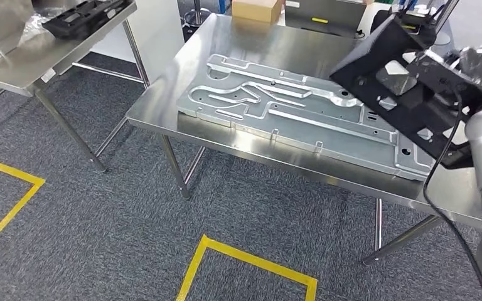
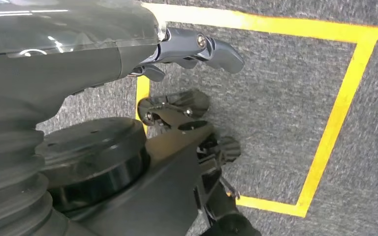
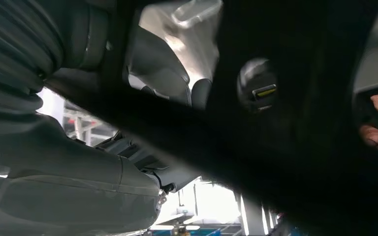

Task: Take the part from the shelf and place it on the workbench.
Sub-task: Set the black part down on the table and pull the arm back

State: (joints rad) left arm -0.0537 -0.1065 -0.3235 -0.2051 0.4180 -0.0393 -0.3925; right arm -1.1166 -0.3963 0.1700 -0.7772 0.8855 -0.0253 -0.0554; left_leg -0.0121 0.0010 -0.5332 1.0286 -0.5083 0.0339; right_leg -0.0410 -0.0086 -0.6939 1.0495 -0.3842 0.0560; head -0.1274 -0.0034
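The steel desk (image 1: 163, 106) carries a long ribbed aluminium plate (image 1: 301, 113). Over the plate's right end, my right hand (image 1: 471, 69) grasps the black angular plastic part (image 1: 408, 81), tilted. My left hand (image 2: 187, 103) hangs released.

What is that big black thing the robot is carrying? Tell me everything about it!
The black part looks like flat, matte plastic with cut-out openings and ribs. It is tilted in the air above the right end of the shiny steel workbench, not resting on it. The right hand holds it by its right end. Up close in the right wrist view it looks like a dark band.
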